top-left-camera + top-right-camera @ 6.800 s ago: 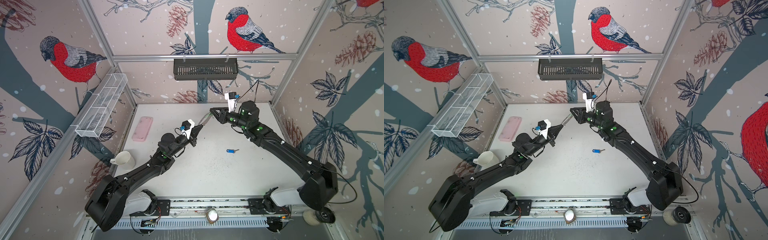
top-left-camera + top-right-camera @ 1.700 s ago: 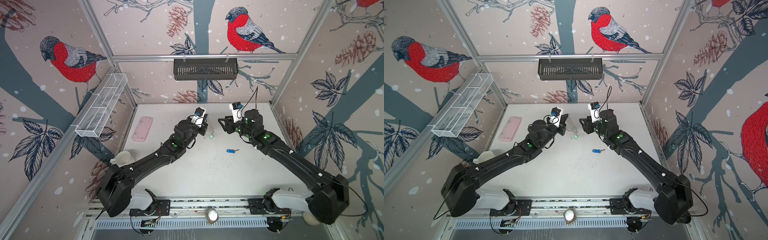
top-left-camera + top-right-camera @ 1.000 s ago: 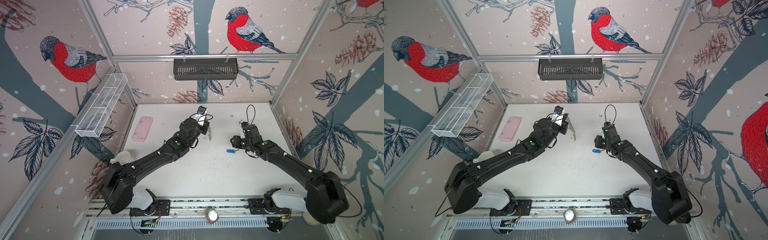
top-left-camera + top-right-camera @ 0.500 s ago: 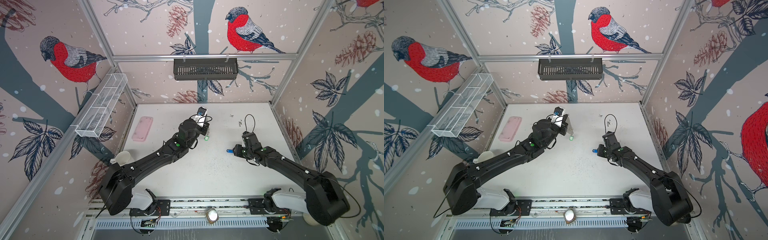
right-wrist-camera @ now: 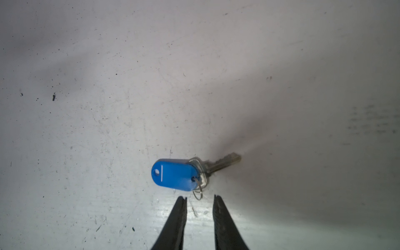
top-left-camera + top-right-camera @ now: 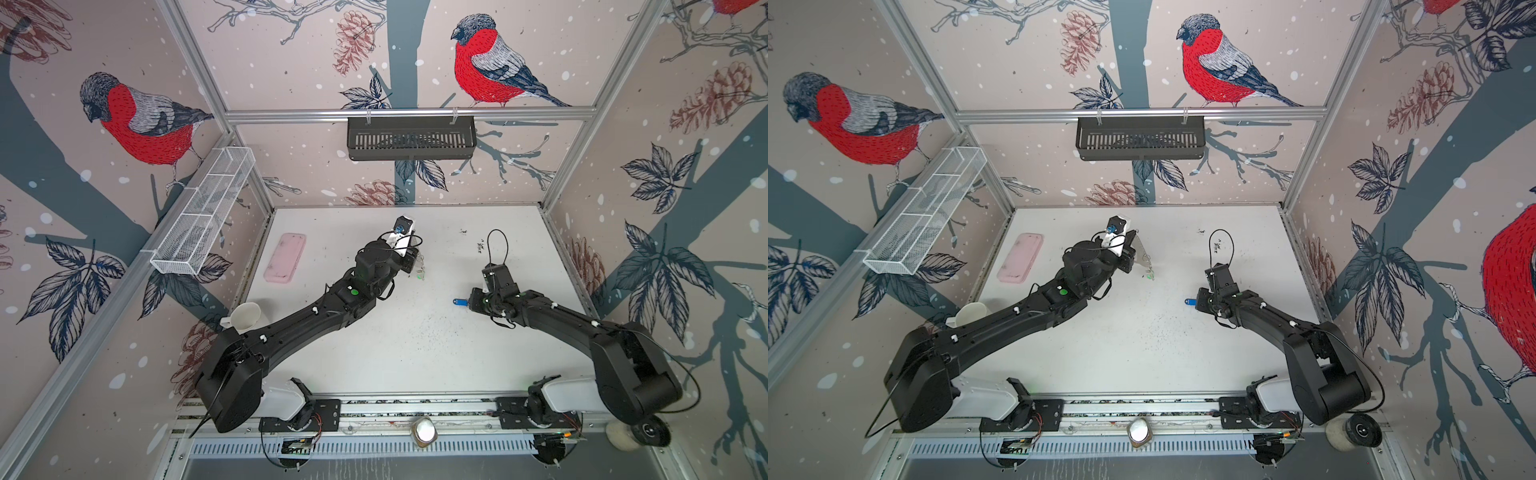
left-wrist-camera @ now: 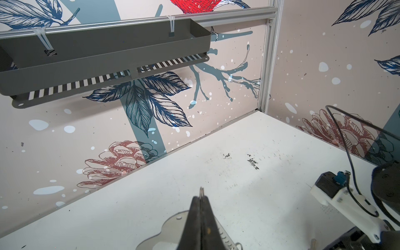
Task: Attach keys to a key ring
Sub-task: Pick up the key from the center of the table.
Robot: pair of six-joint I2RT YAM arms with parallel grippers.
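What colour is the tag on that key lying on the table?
Blue, with a thin white line; the tag shows best in the right wrist view.

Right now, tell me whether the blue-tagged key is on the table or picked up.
On the table. The blue-tagged key lies flat, just beyond the right gripper, whose fingers stand apart, not gripping it.

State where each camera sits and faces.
Top views: high at front, looking down on white table, black left arm, right arm.
Left wrist: behind shut left gripper clamping flat pale key-ring plate, facing back wall's dark slotted shelf.
Right wrist: above open right gripper, looking down at blue-tagged silver key.
Shared: that key, in both top views.
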